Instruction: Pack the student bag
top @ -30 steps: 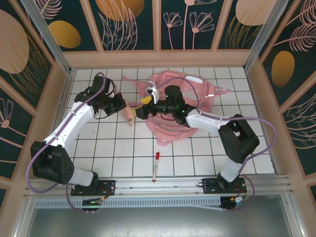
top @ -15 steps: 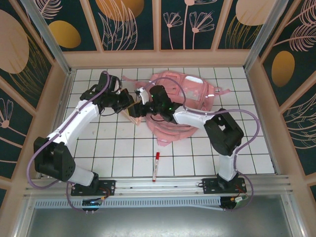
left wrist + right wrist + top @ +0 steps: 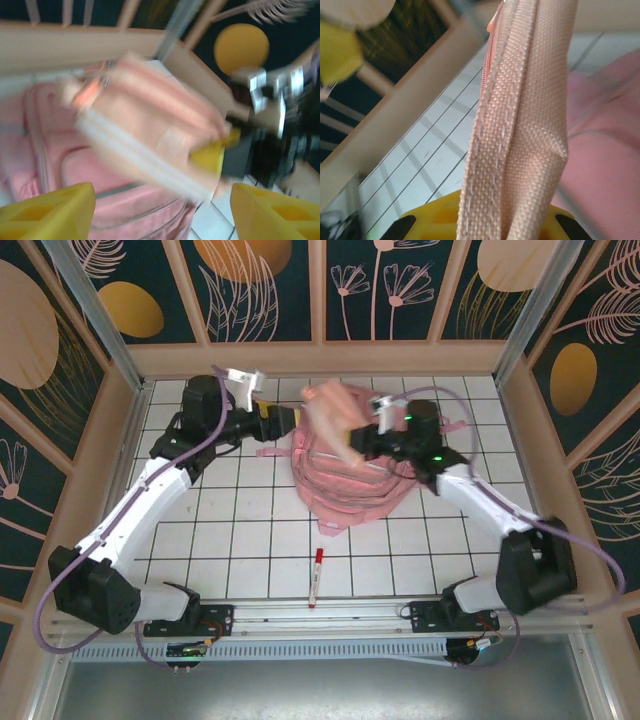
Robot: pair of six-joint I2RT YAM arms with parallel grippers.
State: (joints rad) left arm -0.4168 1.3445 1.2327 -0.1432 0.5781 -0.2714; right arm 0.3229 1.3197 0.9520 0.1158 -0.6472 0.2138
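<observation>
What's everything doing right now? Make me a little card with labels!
left gripper: open, holding nothing
right gripper: shut on the pencil pouch, holding it up in the air
student bag: pink, lying crumpled on the table
red marker: lying on the table, on the near side of the bag, not touching it
packing: the pouch is not yet in the bag

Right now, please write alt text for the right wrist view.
A peach-pink woven fabric pouch fills the middle, gripped at the bottom by the right gripper's yellow fingers. Behind it lie a white tiled table and a light-pink fabric backpack.
</observation>
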